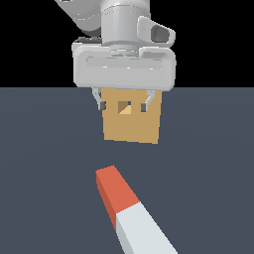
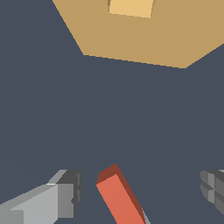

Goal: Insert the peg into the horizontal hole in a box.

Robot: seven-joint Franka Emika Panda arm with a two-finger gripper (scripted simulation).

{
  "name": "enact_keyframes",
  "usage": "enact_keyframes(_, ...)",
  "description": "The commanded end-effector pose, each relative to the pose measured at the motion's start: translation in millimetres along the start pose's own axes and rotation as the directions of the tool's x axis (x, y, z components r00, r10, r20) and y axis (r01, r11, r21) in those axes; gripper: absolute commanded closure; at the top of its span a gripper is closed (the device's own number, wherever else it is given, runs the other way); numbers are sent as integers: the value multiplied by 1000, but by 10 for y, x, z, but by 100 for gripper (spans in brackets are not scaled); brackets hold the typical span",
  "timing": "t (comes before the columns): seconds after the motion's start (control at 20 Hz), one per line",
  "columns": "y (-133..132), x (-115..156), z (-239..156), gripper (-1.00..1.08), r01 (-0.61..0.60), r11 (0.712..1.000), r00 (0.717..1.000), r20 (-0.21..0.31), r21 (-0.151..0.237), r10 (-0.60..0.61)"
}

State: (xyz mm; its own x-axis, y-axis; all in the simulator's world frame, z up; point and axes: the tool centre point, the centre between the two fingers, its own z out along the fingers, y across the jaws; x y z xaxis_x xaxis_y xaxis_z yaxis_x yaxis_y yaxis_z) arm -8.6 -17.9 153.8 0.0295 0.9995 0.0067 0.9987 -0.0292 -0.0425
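One peg (image 1: 130, 211) lies flat on the floor (image 1: 208, 163), red half pointing toward the box (image 1: 132, 124), pale half nearer the exterior camera, and nothing holds it. Your gripper (image 1: 123, 105) hangs above with its jaws wide apart and empty; in the exterior view the fingertips (image 1: 101, 105) appear in front of the box face, flanking the hole (image 1: 124, 107), but that is only line of sight. The wrist view shows the red end between the two fingers (image 2: 65, 192), the box well ahead. The step now is the grasp, so make it count. The peg sits skewed to the box face, so I'd turn the wrist until the fingers square up on its long sides before you descend. Come straight down, keep the peg centred in the gap, and close on the pale half, leaving plenty of bar free for the hole. Grab off-centre and the bar may twist as the jaws close, spoiling your alignment later.
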Motion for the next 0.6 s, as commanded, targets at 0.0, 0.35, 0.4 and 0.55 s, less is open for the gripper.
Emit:
enact_keyframes(0.0, 0, 0, 0, -92, 0, 1000, 1000, 0, 0, 0)
enact_keyframes(0.35, -7, -80, 33, -92, 21, 1000, 1000, 1, -2, -21)
enact_keyframes(0.4, -9, -105, 44, -92, 27, 1000, 1000, 1, -2, -27)
enact_keyframes(0.55, -14, -198, 83, -92, 52, 999, 999, 2, -4, -52)
